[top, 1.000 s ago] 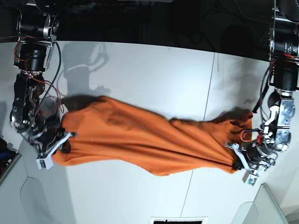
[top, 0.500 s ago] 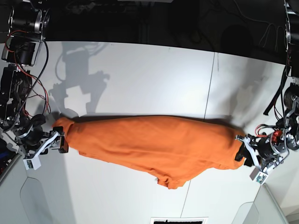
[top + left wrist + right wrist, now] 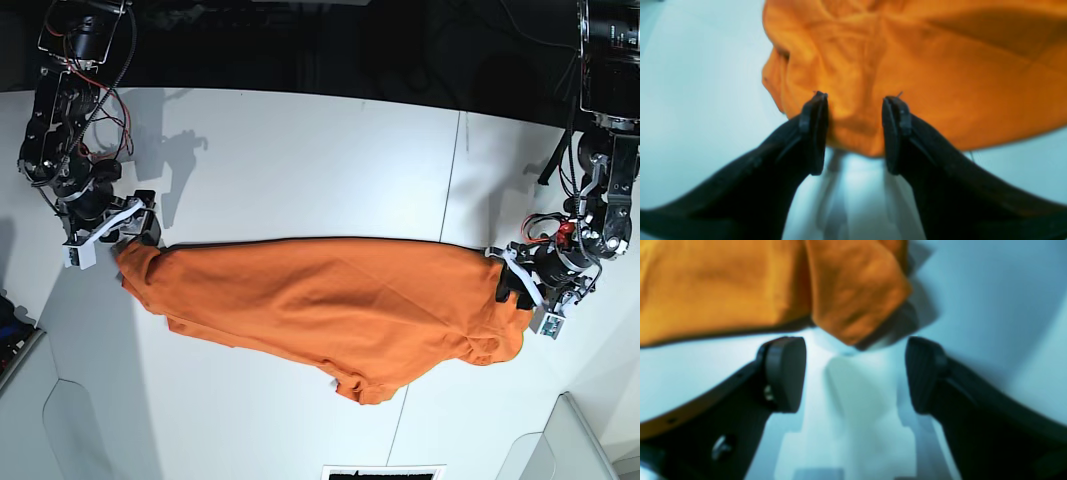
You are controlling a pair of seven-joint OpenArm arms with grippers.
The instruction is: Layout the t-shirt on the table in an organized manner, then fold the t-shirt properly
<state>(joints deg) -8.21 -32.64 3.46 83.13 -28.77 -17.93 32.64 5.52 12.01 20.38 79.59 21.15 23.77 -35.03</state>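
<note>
The orange t-shirt (image 3: 330, 300) lies stretched sideways across the white table (image 3: 300, 150), bunched and wrinkled, with a lobe sagging toward the front edge. At the shirt's right end my left gripper (image 3: 520, 290) is open. In the left wrist view its black fingers (image 3: 815, 133) stand apart with the t-shirt's (image 3: 907, 50) edge reaching between their tips. At the shirt's left end sits my right gripper (image 3: 135, 228), also open. In the right wrist view a folded corner of the t-shirt (image 3: 857, 300) lies just ahead of the wide gap of the right gripper (image 3: 855, 350), untouched by the pads.
A thin dark seam (image 3: 450, 180) crosses the table right of centre. Grey panels sit at the front left (image 3: 90, 430) and front right (image 3: 570, 440) corners. A dark area lies beyond the table's far edge. A black-and-white marker (image 3: 380, 472) shows at the bottom edge.
Both grippers held the shirt taut between them and have now opened and let go. The arm at the left end moved toward the far side, and the shirt now rests on the table.
</note>
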